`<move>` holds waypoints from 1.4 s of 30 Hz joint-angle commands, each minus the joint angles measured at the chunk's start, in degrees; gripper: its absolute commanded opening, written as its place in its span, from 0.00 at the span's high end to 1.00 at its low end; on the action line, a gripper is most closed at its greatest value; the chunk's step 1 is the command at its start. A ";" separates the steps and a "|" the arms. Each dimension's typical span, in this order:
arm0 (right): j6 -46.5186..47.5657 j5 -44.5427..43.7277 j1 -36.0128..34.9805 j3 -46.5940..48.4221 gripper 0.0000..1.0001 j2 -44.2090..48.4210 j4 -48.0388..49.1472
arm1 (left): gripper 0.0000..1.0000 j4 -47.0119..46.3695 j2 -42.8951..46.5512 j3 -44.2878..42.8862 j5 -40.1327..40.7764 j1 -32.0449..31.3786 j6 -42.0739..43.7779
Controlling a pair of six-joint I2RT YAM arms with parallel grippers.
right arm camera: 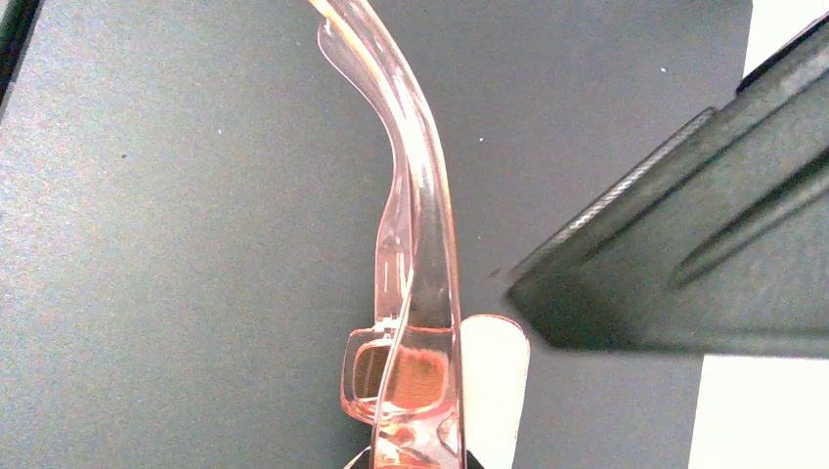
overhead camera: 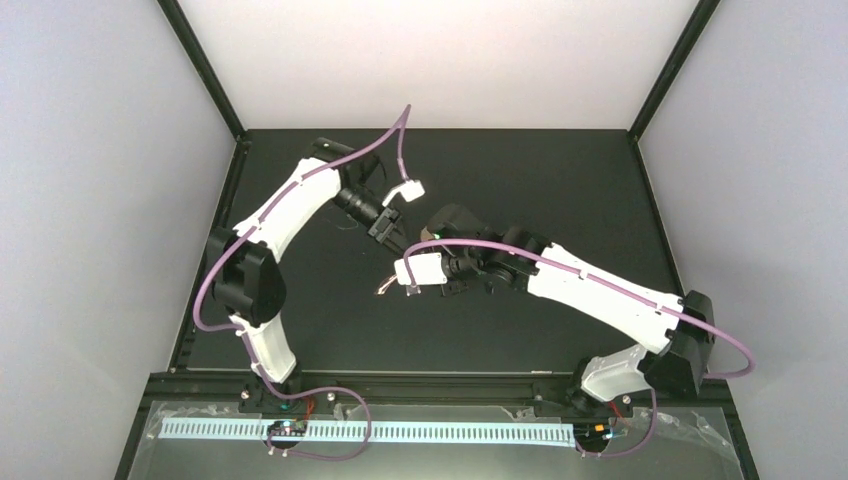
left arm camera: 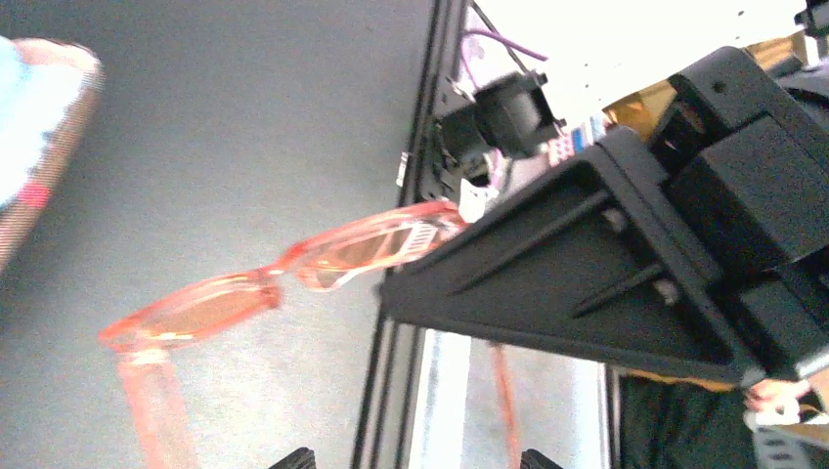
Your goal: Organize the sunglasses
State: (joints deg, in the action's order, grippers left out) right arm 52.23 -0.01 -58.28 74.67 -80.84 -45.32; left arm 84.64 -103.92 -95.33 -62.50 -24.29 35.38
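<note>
Black tabletop [overhead camera: 560, 190], pale walls around | sunglasses [left arm camera: 357, 249] near mid-table, reddish translucent frame, both lenses facing the left arm | right gripper [right arm camera: 411, 461] clamped on one hinge corner, temple arm stretching away from it | left gripper [left arm camera: 415, 457] just beside, jaws spread, frame front ahead of its fingertips

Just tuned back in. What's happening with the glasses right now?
The right tool is pinching the sunglasses at one end of the frame, near the middle of the dark table. The left tool sits right beside them with its jaws open, gripping nothing. The striped case and blue cloth show blurred at the edge of the left wrist view.
</note>
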 commanded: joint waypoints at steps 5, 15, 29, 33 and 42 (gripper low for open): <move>-2.50 5.90 3.16 0.25 0.93 4.19 1.74 | 0.33 -18.03 9.79 -3.47 16.20 7.91 -8.99; -11.81 11.64 9.59 0.62 0.93 7.05 7.13 | 0.01 -57.68 33.48 19.78 41.00 12.01 -25.05; -30.03 28.26 22.60 1.15 0.94 8.37 14.42 | 0.01 -63.40 35.87 28.57 30.08 13.65 -30.13; -33.30 31.89 24.66 0.55 0.94 8.68 16.39 | 0.01 -66.02 34.02 28.64 25.37 12.88 -33.80; -34.65 34.32 25.63 0.38 0.94 8.33 17.11 | 0.02 -68.80 30.89 26.50 24.10 8.46 -36.40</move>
State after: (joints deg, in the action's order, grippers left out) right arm 19.09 31.42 -32.99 75.44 -73.43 -30.33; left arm 18.44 -71.79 -66.22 -36.58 -14.41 0.97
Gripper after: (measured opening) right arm 0.163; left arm 0.983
